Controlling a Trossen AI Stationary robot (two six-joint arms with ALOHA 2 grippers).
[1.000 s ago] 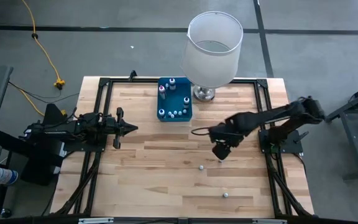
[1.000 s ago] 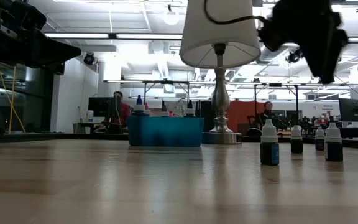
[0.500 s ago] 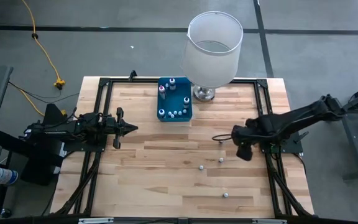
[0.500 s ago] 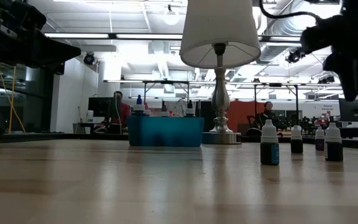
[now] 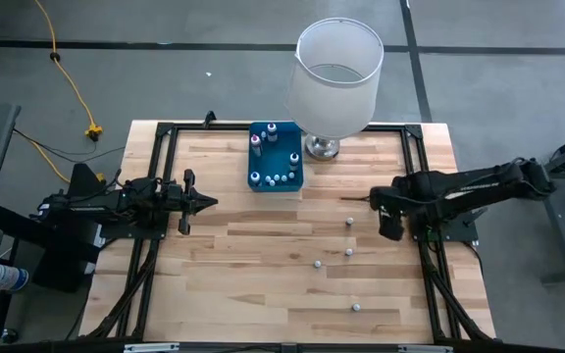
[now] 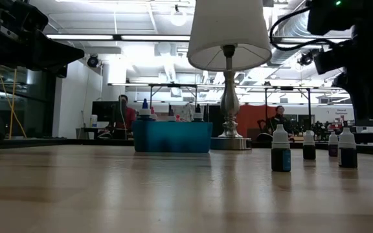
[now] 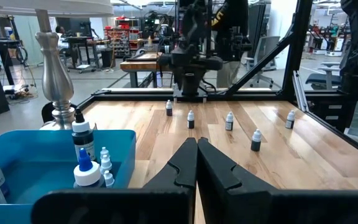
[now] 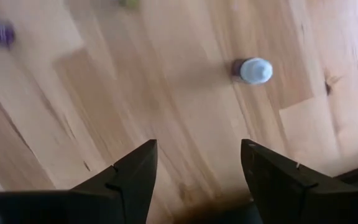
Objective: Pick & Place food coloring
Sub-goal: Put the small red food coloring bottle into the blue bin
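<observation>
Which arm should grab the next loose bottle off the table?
Right. The right gripper hangs open just beside the loose food coloring bottles, which stand on the right half. The left gripper is shut and parked far across the table.

Right tool (image 5: pixel 389 231) spread empty; left tool (image 5: pixel 210 203) closed.

White-capped dark bottles (image 6: pixel 280 149), blue tray (image 5: pixel 259 176), white lampshade (image 5: pixel 336 78), pale striped wood table (image 5: pixel 263 275).

Open-plan lab: workbenches (image 7: pixel 143 61), monitors (image 6: pixel 102 110).
</observation>
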